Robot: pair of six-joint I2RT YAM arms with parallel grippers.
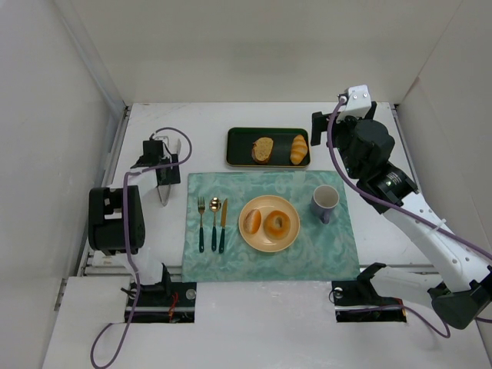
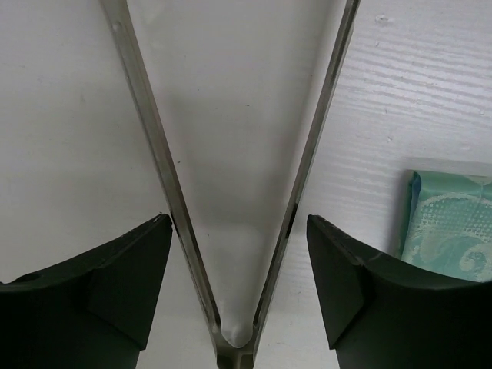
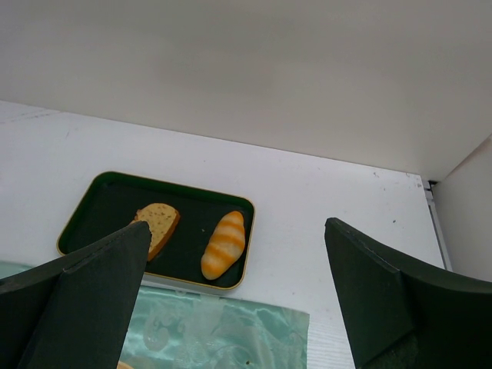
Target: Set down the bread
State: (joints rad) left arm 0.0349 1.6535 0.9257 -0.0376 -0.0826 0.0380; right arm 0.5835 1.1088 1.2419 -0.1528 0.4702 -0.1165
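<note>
A bread slice (image 1: 263,150) and a striped orange roll (image 1: 299,149) lie in a dark green tray (image 1: 235,146) at the back centre. A yellow plate (image 1: 269,241) on the teal placemat (image 1: 323,246) holds a small bun (image 1: 252,221) and a bagel (image 1: 277,224). My left gripper (image 1: 163,171) is open, its jaws either side of metal tongs (image 2: 234,330) on the table without touching them. My right gripper (image 1: 319,127) is open and empty, raised right of the tray. The right wrist view shows the slice (image 3: 157,224), the roll (image 3: 224,244) and the tray (image 3: 100,196).
A fork (image 1: 201,223), spoon (image 1: 214,221) and knife (image 1: 223,224) lie on the mat left of the plate. A purple mug (image 1: 325,202) stands right of the plate. White walls close in the left, back and right sides. The mat's corner (image 2: 450,227) shows right of the tongs.
</note>
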